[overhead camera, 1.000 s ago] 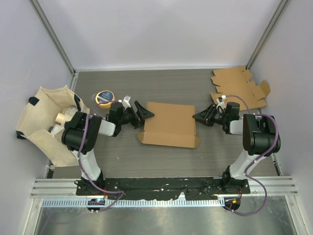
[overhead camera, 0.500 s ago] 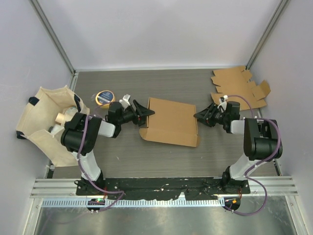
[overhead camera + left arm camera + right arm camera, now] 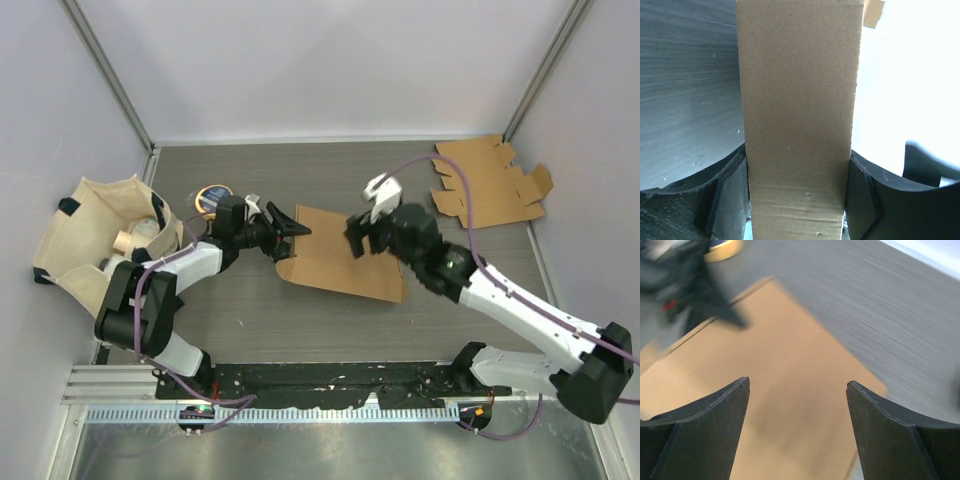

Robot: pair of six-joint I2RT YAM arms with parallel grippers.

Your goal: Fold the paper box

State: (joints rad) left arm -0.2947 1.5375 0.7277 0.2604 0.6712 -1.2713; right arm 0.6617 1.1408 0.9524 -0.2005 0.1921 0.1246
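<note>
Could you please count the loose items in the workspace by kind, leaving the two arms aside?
Paper box: 1
Pile of flat cardboard blanks: 1
Tape roll: 1
Cloth bag: 1
Total: 4

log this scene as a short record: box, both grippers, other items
paper box: partly folded, mid-table, lying skewed
left gripper: shut on the box's left edge
right gripper: open, over the box, holding nothing
cardboard blanks: flat, far right corner
yellow roll: behind the left gripper
cloth bag: left edge of the table
</note>
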